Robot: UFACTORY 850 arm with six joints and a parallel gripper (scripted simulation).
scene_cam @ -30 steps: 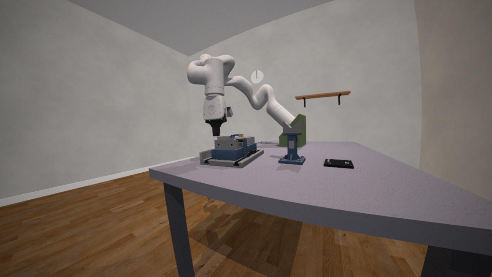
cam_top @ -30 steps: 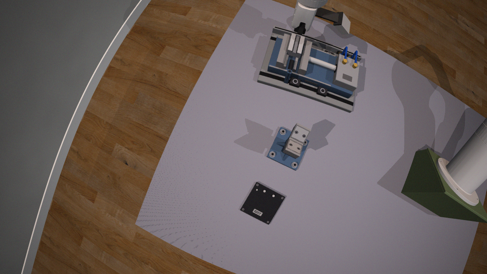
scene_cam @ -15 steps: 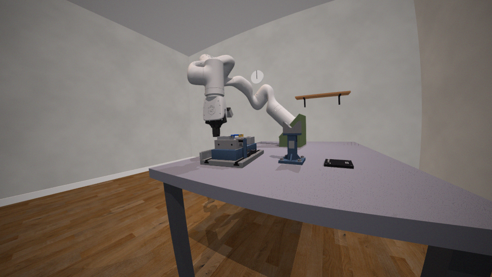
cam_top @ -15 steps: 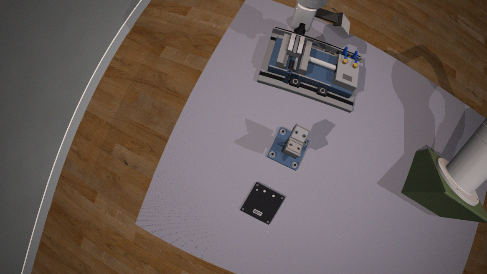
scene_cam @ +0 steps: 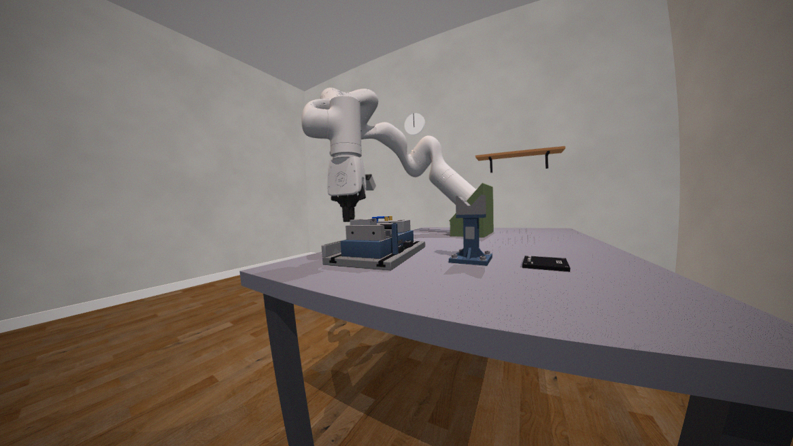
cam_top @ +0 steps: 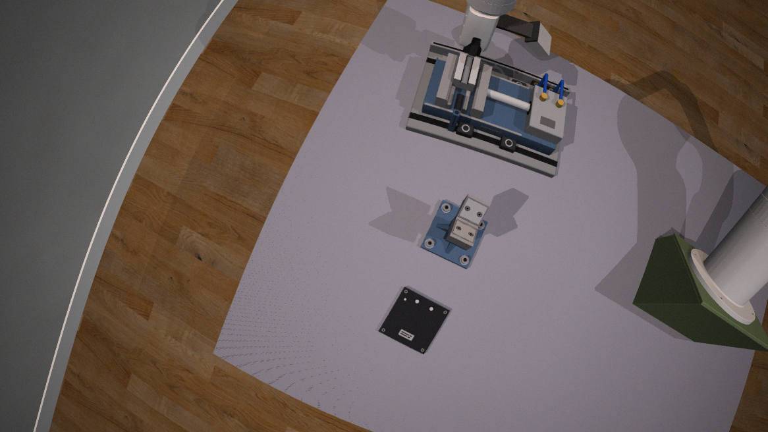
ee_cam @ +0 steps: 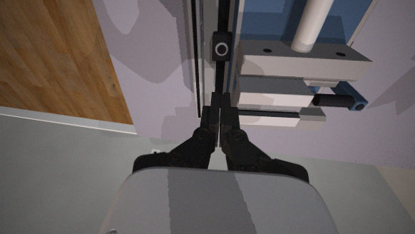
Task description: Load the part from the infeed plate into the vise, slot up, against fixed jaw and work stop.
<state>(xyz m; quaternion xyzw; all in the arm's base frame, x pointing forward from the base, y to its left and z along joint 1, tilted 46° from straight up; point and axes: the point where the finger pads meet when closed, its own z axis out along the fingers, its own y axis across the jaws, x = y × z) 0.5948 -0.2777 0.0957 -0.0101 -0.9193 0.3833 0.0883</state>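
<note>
blue vise [cam_top: 499,110], black infeed plate [cam_top: 413,320], lilac table [cam_top: 332,225], green arm pedestal [cam_top: 671,290], brown plank floor [cam_top: 177,177].

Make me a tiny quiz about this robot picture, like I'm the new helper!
1. What colour is the infeed plate?
2. True or false: the gripper is shut and holds nothing.
3. Where is the part? A) on the infeed plate B) in the gripper C) between the jaws of the vise

Key: 1. black; 2. true; 3. C
</note>
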